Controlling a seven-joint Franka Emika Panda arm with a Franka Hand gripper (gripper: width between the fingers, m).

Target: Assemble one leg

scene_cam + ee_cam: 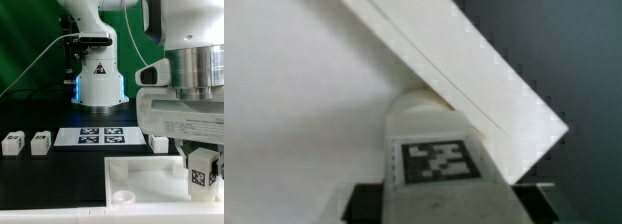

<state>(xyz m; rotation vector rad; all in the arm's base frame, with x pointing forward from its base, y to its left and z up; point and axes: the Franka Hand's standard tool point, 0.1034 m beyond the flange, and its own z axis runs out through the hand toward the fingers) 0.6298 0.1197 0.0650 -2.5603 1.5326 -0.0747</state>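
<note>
My gripper (203, 160) is shut on a leg (202, 176), a small white block with its marker tag facing the camera. It holds the leg over the near right corner of the large white panel (150, 185), which has round sockets at its left corners. In the wrist view the leg (441, 150) stands between my dark fingers (374, 202), its far end against the panel (313, 100) near a corner. Whether it sits in a socket is hidden. Two more legs (13, 143) (40, 143) lie at the exterior view's left, and a third (160, 143) lies behind the panel.
The marker board (100, 135) lies on the black table in front of the robot's base (98, 85). A green backdrop stands behind. Cables run along the exterior view's left.
</note>
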